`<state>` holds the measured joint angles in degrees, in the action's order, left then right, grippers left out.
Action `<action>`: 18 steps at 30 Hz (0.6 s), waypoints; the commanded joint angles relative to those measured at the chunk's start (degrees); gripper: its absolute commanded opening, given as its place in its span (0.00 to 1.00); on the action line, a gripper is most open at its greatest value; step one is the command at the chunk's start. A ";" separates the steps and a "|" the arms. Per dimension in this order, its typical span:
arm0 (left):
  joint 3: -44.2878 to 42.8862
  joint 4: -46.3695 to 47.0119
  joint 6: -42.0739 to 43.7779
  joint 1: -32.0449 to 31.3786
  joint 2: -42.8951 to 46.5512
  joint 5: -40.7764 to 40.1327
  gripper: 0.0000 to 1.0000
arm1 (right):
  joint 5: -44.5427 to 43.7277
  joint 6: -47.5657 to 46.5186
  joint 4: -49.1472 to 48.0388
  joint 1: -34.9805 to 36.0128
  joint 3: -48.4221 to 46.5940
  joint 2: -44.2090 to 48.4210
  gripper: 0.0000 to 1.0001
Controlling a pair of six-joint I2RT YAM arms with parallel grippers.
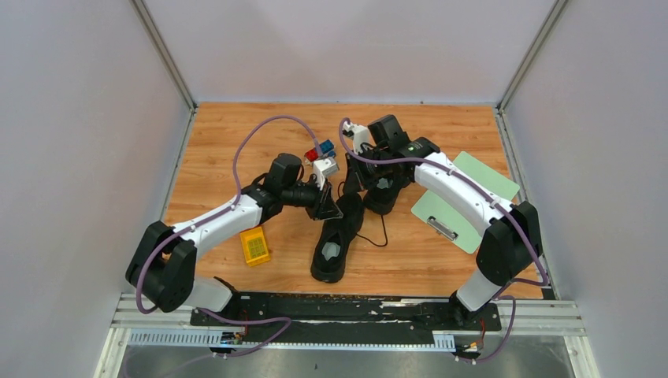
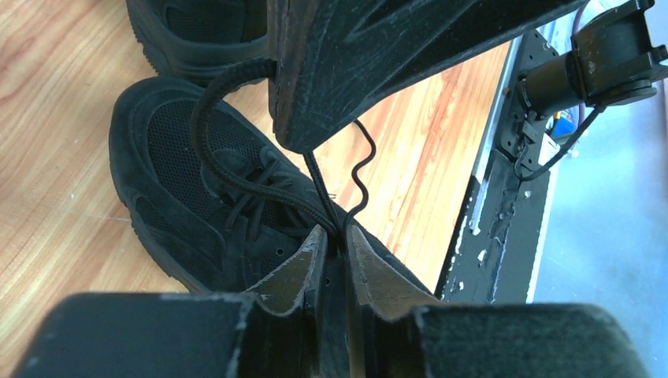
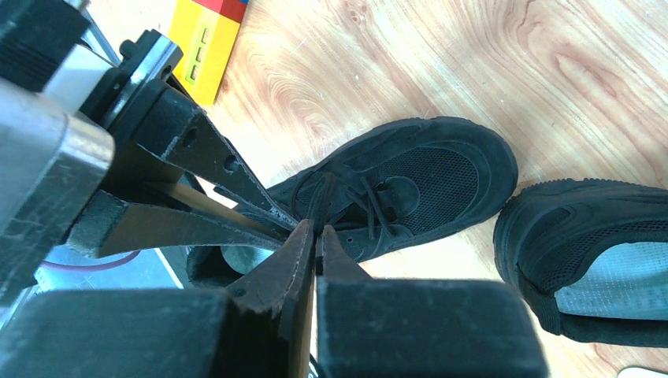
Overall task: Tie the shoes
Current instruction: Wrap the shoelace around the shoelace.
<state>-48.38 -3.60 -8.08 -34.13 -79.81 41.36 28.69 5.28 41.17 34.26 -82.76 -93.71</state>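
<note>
While the right gripper pinches a lace above the near shoe mid-table, the left gripper sits barely parted round it — grip unclear — so a pull could slip it free.

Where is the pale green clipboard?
In the top view, the pale green clipboard lies on the wooden table's right side, right of the black fabric sneakers, partly under the right arm.

On the table: near shoe at centre, far shoe just behind-right, clipboard farther right, brick left.
</note>
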 commanded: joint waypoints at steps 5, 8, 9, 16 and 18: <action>-1.61 -0.41 2.25 -0.31 -0.57 -0.97 0.18 | 0.74 1.50 -3.22 -0.61 -0.12 0.30 0.00; -1.71 -0.10 2.05 -0.37 -1.04 -0.80 0.20 | 0.77 1.73 -3.45 -0.67 0.12 0.46 0.00; -1.71 -0.01 2.00 -0.40 -1.13 -0.69 0.20 | 0.76 1.75 -3.53 -0.71 0.25 0.47 0.00; -1.85 0.46 2.25 -0.40 -1.72 0.58 0.10 | 0.75 1.71 -3.67 -1.11 1.28 0.78 0.00; -1.69 0.74 2.20 -0.39 -1.87 0.91 0.06 | 0.80 1.60 -3.75 -1.26 2.17 1.02 0.00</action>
<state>-48.38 -4.25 -7.09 -34.15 -81.23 41.28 29.10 6.11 40.25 33.78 -81.56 -93.69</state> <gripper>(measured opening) 0.100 0.018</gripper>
